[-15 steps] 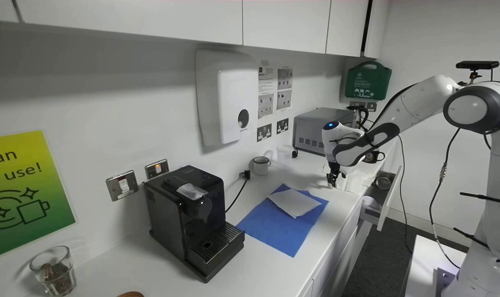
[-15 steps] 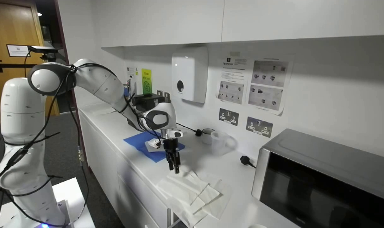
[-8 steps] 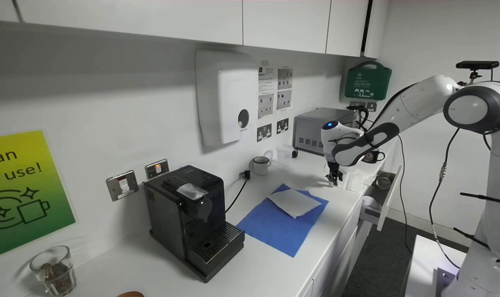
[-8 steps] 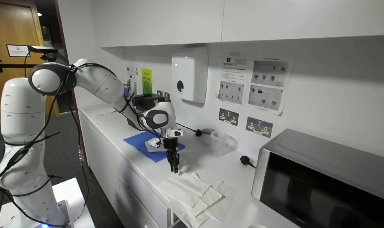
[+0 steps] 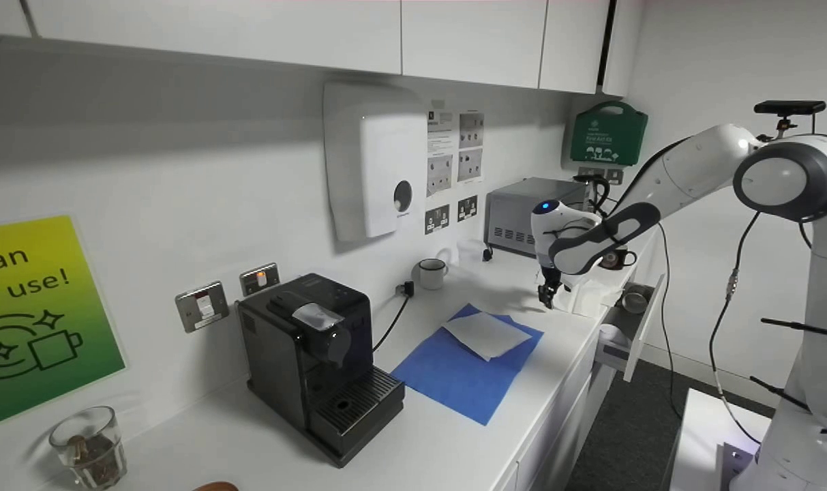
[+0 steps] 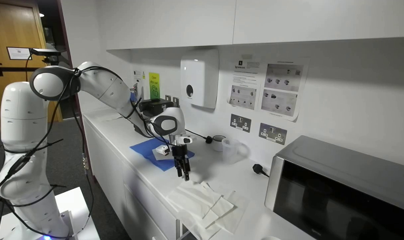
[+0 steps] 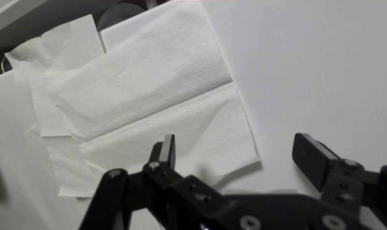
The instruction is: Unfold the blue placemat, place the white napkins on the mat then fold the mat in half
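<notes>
Blue placemat flat on counter, white napkin atop; other napkins apart, overlapping (creased, one overhanging edge).

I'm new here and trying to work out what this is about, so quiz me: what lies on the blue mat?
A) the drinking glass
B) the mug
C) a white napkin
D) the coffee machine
C: in both exterior views a white napkin lies on the blue mat, its pale sheet standing out against the blue.
</notes>
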Robot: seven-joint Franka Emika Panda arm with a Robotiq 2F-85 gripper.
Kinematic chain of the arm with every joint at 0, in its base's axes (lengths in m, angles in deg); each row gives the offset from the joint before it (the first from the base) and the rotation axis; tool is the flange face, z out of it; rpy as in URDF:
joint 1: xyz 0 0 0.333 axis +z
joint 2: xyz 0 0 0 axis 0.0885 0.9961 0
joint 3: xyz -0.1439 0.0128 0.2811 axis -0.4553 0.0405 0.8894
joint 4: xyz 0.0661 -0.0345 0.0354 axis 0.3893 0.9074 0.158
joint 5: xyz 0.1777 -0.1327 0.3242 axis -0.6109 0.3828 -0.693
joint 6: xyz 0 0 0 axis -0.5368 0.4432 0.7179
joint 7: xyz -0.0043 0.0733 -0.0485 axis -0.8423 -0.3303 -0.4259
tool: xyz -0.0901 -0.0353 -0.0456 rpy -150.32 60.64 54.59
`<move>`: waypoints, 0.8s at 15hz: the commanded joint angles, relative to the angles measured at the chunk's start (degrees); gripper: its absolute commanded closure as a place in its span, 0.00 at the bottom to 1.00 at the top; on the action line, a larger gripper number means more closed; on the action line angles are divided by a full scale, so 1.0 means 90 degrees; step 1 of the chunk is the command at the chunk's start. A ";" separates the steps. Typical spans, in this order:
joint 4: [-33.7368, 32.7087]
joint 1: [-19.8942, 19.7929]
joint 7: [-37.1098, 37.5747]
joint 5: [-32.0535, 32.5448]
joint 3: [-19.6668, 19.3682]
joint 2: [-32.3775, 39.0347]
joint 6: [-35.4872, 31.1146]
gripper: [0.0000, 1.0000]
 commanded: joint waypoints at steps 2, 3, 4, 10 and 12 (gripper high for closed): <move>-0.0253 0.0047 0.0216 0.0016 0.0000 0.0154 0.0106 0.00; -0.0274 0.0056 0.0246 0.0034 -0.0006 0.0182 0.0113 0.00; -0.0289 0.0059 0.0279 0.0042 -0.0013 0.0204 0.0117 0.00; -0.0429 0.0064 0.0377 0.0064 -0.0083 0.0433 0.0170 0.00; -0.0454 0.0057 0.0361 0.0036 -0.0102 0.0481 0.0177 0.00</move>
